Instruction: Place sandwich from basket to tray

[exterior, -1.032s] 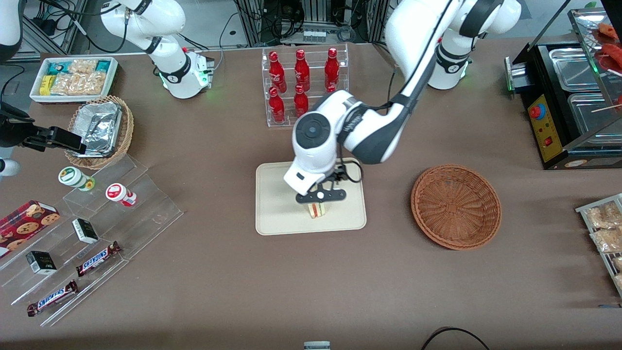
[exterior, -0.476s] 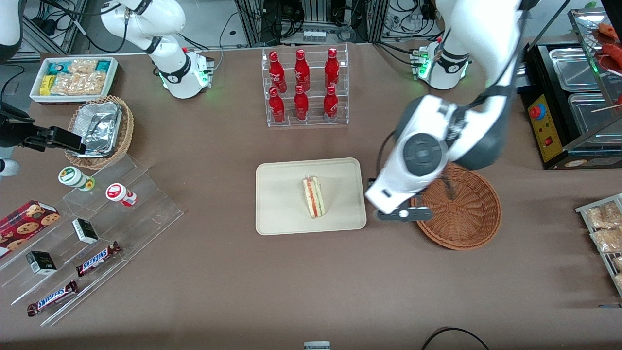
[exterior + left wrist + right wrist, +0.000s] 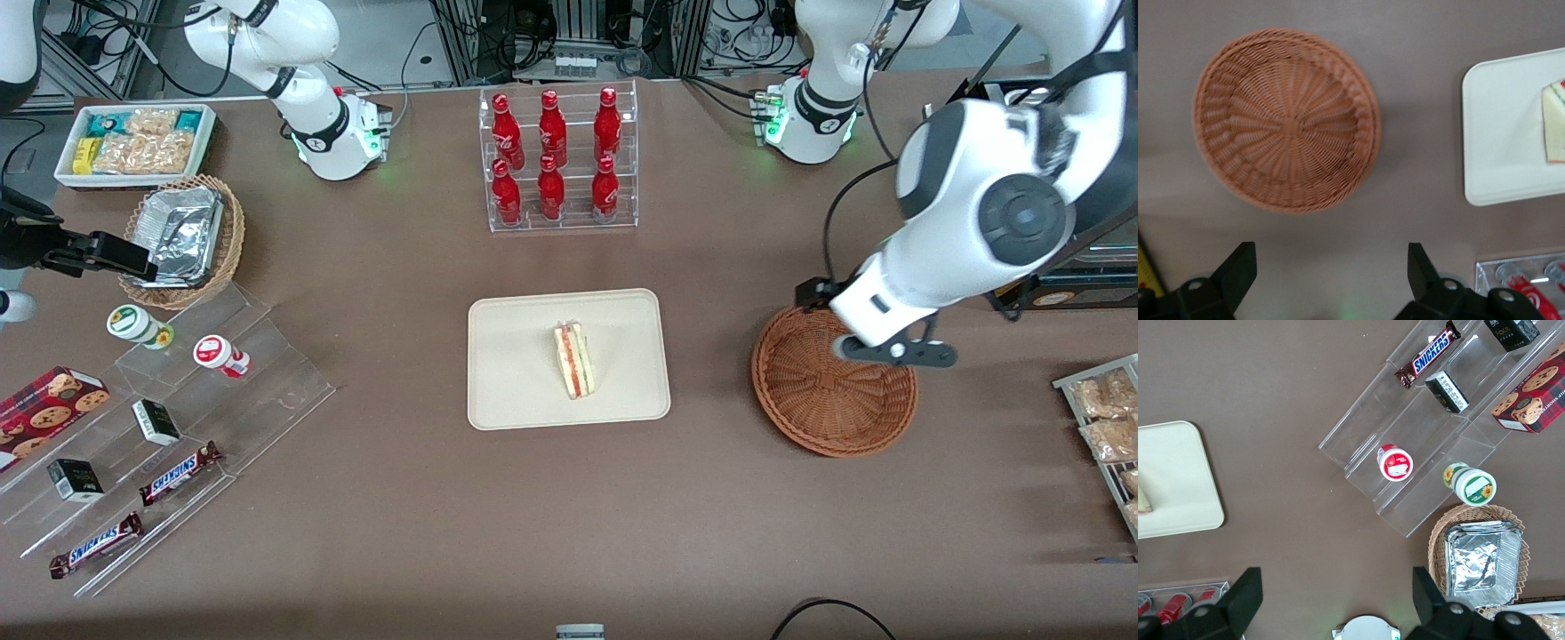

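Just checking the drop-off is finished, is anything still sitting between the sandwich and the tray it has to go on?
Nothing visible stands in the way: the sandwich already lies on the tray. The gripper, jaws open and holding nothing, hangs above the basket, toward the working arm's end of the table, well apart from the sandwich.

the left arm (image 3: 978, 222) is glossy white with dark grey joint discs, black cables and a black gripper (image 3: 893, 352) with wide-spread fingers (image 3: 1238, 267).

Sandwich flat on beige tray (image 3: 516, 373), wicker basket (image 3: 822, 404) empty
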